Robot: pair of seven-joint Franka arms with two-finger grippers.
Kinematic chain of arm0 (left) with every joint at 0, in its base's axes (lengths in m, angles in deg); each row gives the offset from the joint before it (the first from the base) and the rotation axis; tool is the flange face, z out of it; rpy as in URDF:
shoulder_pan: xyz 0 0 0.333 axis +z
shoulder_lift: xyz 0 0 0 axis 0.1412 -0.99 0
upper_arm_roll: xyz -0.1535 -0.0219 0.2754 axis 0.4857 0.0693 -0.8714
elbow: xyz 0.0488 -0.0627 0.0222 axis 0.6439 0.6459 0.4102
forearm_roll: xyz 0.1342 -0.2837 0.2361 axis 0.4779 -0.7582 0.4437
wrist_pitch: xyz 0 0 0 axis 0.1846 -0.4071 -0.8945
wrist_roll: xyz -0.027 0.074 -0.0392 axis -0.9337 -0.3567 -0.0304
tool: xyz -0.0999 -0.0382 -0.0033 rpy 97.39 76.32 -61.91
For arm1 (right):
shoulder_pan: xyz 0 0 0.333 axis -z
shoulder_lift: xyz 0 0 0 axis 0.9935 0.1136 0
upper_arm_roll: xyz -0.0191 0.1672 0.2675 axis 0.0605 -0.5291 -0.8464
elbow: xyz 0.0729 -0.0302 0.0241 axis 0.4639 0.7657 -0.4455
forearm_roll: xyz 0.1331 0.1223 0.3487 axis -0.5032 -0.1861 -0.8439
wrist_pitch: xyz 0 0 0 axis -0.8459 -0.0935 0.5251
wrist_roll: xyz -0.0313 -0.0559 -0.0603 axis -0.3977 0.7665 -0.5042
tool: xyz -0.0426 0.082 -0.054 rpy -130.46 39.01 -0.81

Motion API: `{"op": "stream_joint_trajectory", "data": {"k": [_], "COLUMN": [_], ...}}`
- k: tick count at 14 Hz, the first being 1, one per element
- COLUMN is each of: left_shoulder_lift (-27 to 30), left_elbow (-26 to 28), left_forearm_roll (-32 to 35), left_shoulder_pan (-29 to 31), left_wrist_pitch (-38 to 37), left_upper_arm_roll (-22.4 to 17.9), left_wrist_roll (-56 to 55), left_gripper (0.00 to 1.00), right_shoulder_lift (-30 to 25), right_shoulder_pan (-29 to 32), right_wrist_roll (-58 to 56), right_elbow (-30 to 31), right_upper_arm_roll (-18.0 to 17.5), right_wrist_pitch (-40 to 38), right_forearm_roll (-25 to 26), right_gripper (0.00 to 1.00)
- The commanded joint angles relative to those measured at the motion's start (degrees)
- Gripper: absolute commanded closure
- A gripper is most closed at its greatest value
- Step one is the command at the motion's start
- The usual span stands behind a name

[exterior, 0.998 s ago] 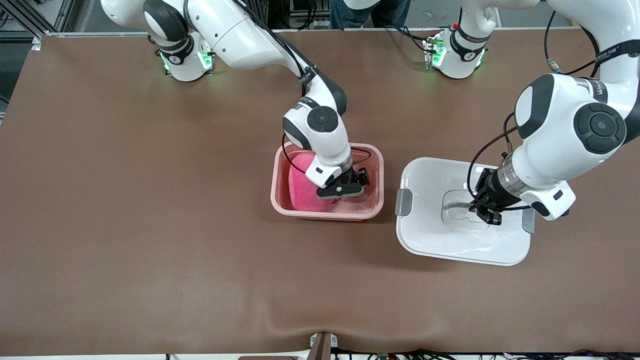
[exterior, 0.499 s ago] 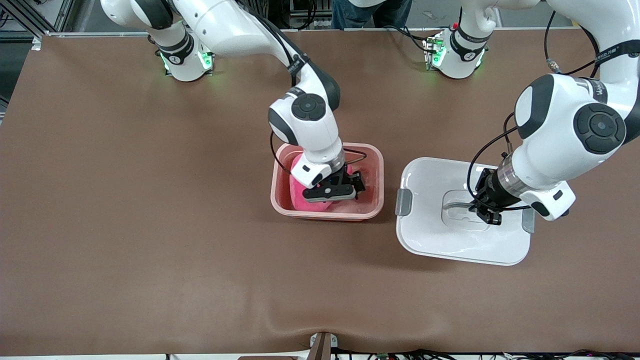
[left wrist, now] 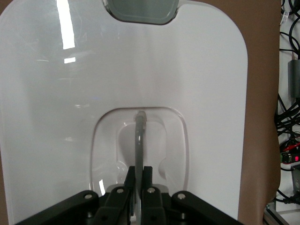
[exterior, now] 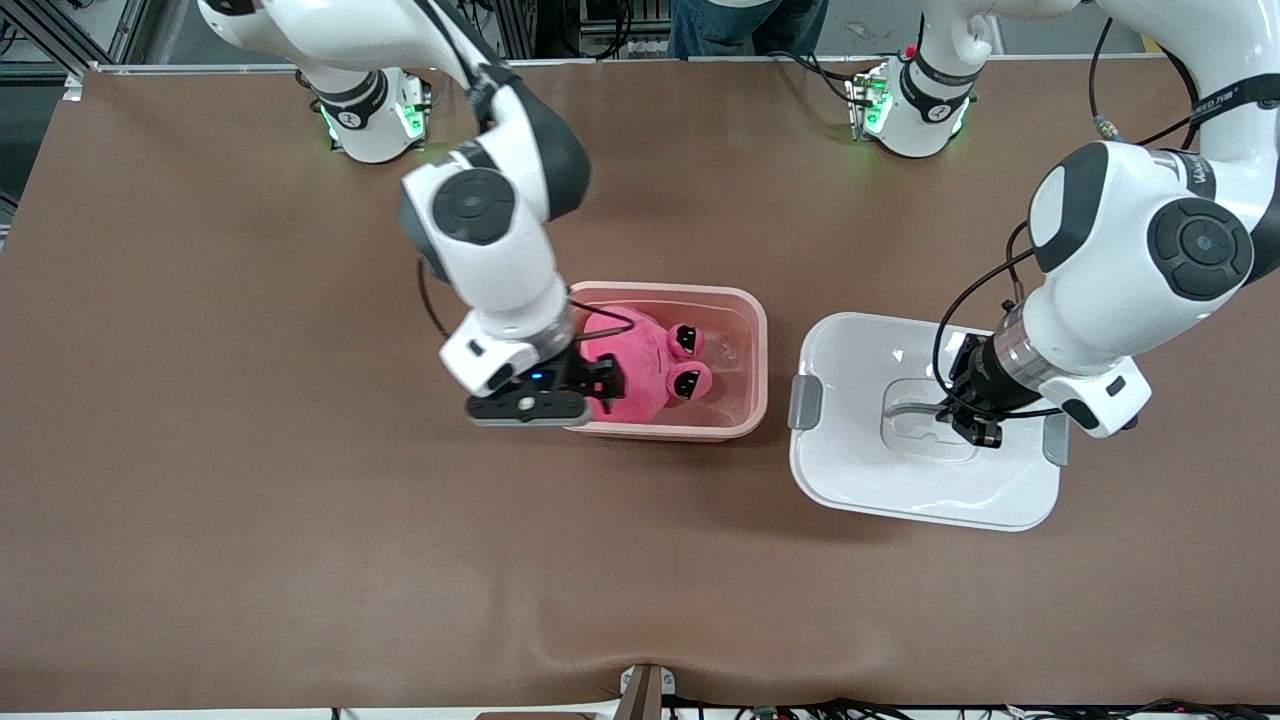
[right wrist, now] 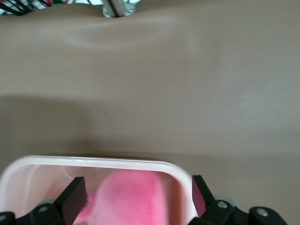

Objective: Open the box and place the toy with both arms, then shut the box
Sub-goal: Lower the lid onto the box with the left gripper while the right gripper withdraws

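The open pink box (exterior: 745, 330) stands mid-table with the hot-pink toy (exterior: 640, 368) lying in it, dark eyes up. My right gripper (exterior: 603, 386) hangs open just above the box's end toward the right arm. In the right wrist view the toy (right wrist: 133, 197) shows below and between the spread fingers (right wrist: 75, 197), inside the box rim (right wrist: 93, 161), and nothing is gripped. The white lid (exterior: 850, 470) is held up beside the box toward the left arm's end. My left gripper (exterior: 968, 428) is shut on the lid's thin grey handle (left wrist: 139, 140); in the left wrist view the left gripper (left wrist: 139, 174) pinches it.
A grey clip (exterior: 804, 403) sits on the lid's edge facing the box, and another clip (left wrist: 140, 8) shows in the left wrist view. Brown table cover (exterior: 300, 550) spreads all round. Cables lie past the table edge (left wrist: 290, 122).
My right gripper rose out of the box and drifted toward the right arm's end, leaving the toy inside with its face uncovered. The left gripper kept its hold on the handle.
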Motion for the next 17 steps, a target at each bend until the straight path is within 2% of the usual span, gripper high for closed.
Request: {"op": "stream_joint_trajectory", "data": {"k": [1, 4, 6, 10, 17], "left_shoulder_lift": [1.90, 1.64, 1.46, 1.02, -1.70], "left_elbow": [1.10, 0.66, 0.57, 0.57, 0.57], "left_forearm_roll": [-1.46, -1.20, -0.58, 1.17, 6.18], "left_shoulder_pan": [-0.12, -0.29, -0.82, -4.77, -14.35], "left_wrist_pitch": [0.12, 0.82, 1.25, 2.22, 7.23], "left_upper_arm_roll": [1.85, 4.31, 5.89, 6.25, 6.33], "left_wrist_roll": [-2.71, -7.27, -10.53, -16.33, -30.65], "left_gripper": [1.00, 1.00, 1.00, 1.00, 1.00], "right_shoulder_lift": [-8.43, -16.17, -18.91, -22.25, -27.96], "right_shoulder_pan": [3.75, 7.44, 9.90, 16.66, 29.06], "right_wrist_roll": [-3.70, -6.07, -10.72, -19.86, -32.70], "right_elbow": [9.31, 16.70, 18.74, 18.74, 18.48], "right_upper_arm_roll": [-1.13, -1.21, -1.30, -1.13, -1.48], "right_wrist_pitch": [-0.80, -0.88, -2.28, -10.27, -22.75], "right_forearm_roll": [0.46, 0.38, 0.29, -5.59, -6.30], "right_gripper": [0.00, 0.00, 0.00, 0.00, 0.00]}}
